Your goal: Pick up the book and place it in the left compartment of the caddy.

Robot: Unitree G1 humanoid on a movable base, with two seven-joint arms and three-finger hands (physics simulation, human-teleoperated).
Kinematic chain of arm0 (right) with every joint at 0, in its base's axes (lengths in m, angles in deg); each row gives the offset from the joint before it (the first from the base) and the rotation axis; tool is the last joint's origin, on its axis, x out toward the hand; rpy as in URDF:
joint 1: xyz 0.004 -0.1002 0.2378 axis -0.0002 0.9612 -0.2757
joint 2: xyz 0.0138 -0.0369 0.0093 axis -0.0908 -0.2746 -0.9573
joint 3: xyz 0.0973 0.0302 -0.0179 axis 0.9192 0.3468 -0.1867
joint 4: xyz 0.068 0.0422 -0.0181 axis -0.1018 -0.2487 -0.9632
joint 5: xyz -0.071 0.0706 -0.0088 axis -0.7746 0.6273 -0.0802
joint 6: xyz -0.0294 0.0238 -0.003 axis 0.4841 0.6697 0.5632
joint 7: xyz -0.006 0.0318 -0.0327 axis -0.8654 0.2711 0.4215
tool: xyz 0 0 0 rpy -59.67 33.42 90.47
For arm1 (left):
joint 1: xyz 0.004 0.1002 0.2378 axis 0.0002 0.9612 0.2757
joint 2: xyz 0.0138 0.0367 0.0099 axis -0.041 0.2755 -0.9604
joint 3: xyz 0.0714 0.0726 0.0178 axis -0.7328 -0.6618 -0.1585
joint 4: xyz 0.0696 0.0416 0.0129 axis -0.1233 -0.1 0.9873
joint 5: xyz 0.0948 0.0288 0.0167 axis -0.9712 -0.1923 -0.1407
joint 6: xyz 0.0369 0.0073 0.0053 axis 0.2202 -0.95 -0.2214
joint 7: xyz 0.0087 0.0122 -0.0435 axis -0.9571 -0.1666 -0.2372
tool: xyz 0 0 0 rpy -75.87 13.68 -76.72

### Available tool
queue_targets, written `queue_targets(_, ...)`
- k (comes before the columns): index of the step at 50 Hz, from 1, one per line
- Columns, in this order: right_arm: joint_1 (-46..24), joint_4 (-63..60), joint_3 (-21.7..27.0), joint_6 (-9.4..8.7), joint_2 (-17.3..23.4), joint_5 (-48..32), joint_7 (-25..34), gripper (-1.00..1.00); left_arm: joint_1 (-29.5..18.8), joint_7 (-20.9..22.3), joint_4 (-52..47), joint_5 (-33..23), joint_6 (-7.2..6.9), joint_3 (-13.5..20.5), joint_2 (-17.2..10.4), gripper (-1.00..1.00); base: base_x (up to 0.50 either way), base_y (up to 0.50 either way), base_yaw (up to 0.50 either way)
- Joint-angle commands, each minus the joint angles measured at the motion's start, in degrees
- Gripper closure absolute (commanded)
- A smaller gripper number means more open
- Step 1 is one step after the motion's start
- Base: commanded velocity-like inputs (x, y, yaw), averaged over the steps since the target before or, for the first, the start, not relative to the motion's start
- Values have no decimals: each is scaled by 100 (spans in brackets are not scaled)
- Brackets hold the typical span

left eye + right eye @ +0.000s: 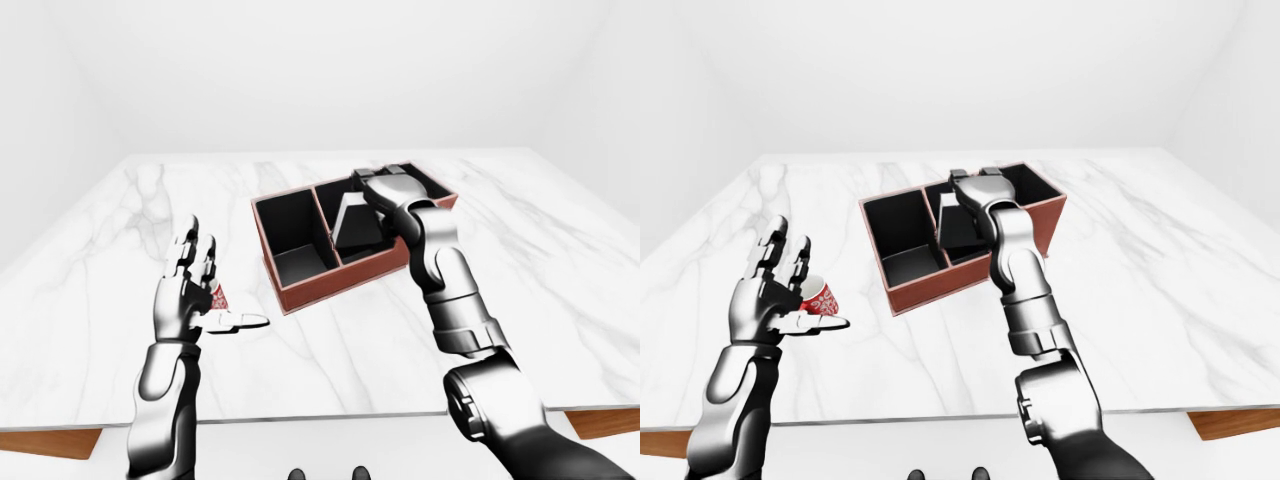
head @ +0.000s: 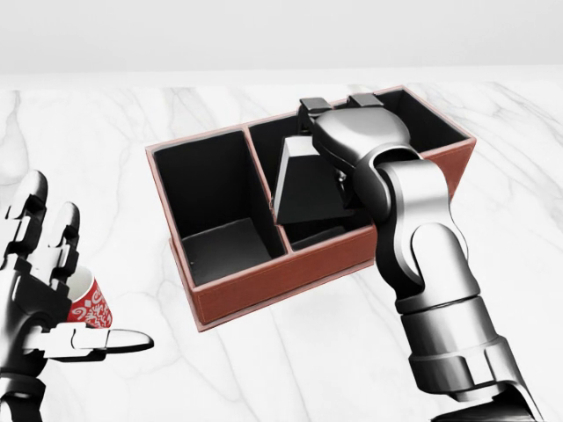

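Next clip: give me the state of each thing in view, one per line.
Book: lifted, tilted, held over the caddy's middle section.
Caddy: upright on the table, left compartment empty.
Cup: on its side, beside the left hand.
Right hand: shut on the book.
Left hand: open, holding nothing.

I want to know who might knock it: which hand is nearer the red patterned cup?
Left. The left hand stands open right beside the cup; the right hand holds the book over the caddy.

We see a white marble table (image 1: 560, 300) bearing a red-brown caddy (image 2: 290, 268) and a red patterned cup (image 1: 822, 297).
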Motion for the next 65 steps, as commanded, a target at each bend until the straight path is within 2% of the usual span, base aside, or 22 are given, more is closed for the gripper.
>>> queue_targets(1, -1086, 1572, -140, 0, -399, 354, -1345, 100, -95, -1, 73, 90, 0, 79, -53, -100, 0, 0, 0)
queue_targets(11, -1900, 3461, -259, 0, -678, 1069, -2741, 100, -232, -51, 261, 174, 0, 162, -131, -100, 0, 0, 0)
queue_targets(16, -2315, 4280, -285, 0, -756, 1341, -3200, 100, -358, -112, 497, 204, 0, 200, -182, -100, 0, 0, 0)
queue_targets(25, -2768, 5171, -357, 0, -978, 1571, -3691, 100, -332, -218, 396, 275, 0, 261, -207, -100, 0, 0, 0)
queue_targets(37, -3048, 5499, -304, 0, -1096, 1851, -3865, 100, -541, -446, 648, 431, 0, 425, -319, -100, 0, 0, 0)
queue_targets(44, -3097, 5599, -247, 0, -1202, 2019, -3899, 100, -390, -578, 477, 411, 0, 291, -226, -100, 0, 0, 0)
queue_targets(50, -3069, 5658, -224, 0, -1288, 2171, -3932, 100, -274, -591, 288, 427, 0, 235, -158, -100, 0, 0, 0)
queue_targets(65, -2783, 5824, -220, 0, -1328, 2337, -3956, 100, -368, -677, 347, 549, 0, 341, -197, -100, 0, 0, 0)
